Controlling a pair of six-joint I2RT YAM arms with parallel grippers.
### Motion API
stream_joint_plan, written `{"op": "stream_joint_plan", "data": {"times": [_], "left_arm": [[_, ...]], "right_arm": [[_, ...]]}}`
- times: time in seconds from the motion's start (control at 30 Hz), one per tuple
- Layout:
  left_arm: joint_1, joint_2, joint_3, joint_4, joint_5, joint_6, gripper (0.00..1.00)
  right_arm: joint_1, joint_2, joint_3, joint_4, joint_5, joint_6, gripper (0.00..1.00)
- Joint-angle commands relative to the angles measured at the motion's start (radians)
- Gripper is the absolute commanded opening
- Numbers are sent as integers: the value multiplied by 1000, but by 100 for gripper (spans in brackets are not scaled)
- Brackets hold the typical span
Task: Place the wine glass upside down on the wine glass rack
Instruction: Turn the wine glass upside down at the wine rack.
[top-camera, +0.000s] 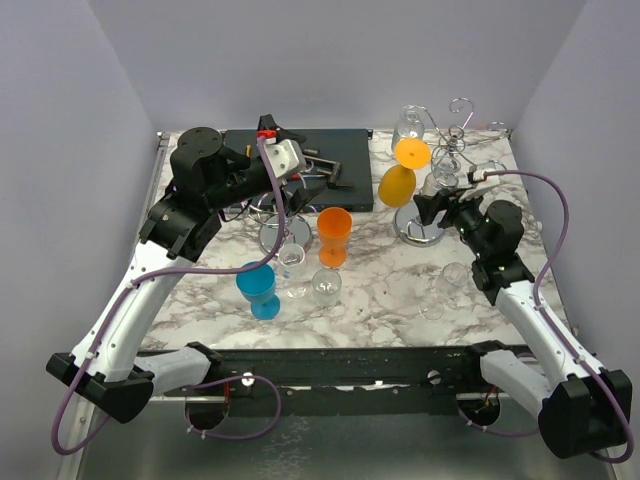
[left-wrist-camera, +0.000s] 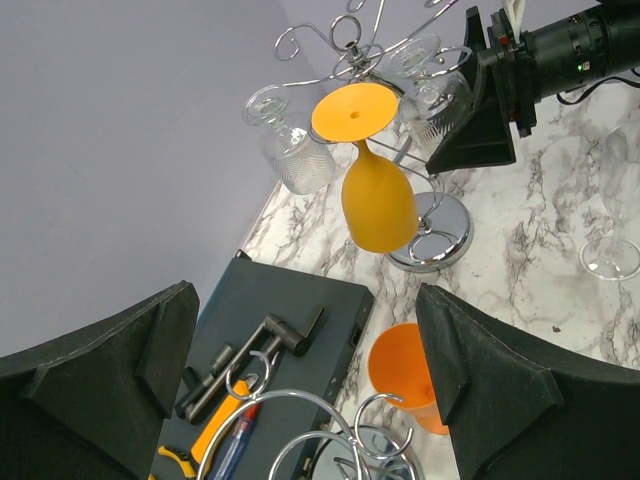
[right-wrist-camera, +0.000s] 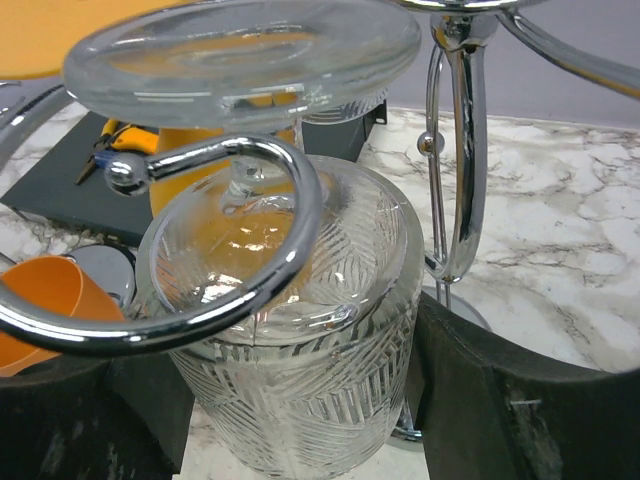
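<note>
A clear cut-glass wine glass (right-wrist-camera: 300, 400) hangs upside down with its stem inside a chrome hook (right-wrist-camera: 250, 290) of the wine glass rack (top-camera: 455, 130) and its foot (right-wrist-camera: 240, 60) above the hook. My right gripper (top-camera: 437, 205) is shut on its bowl, a finger (right-wrist-camera: 520, 400) pressed to each side. A yellow-orange glass (top-camera: 397, 180) and another clear glass (top-camera: 408, 125) also hang upside down from this rack. My left gripper (top-camera: 318, 170) is open and holds nothing. It hovers over a second chrome rack (left-wrist-camera: 330, 430).
A dark case (top-camera: 330, 160) with tools lies at the back. An orange tumbler (top-camera: 334, 235), a blue glass (top-camera: 260, 290) and two clear glasses (top-camera: 293, 262) (top-camera: 326, 287) stand mid-table. Another clear glass (top-camera: 452, 275) stands beside my right arm.
</note>
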Motion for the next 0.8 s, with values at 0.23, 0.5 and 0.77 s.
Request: {"op": "stream_joint_plan", "data": {"times": [0.23,0.5,0.77], "left_arm": [[0,-10,-14,14,20,7,99],[0,-9,-13,14,21,9,99],[-1,-9,-10,14,23,5,99]], "right_arm": [[-4,-14,46,95,-114,-42,0],[-5,-65,1,100,-126,-74,0],[-4,-110,-29,86,-135,-87,0]]}}
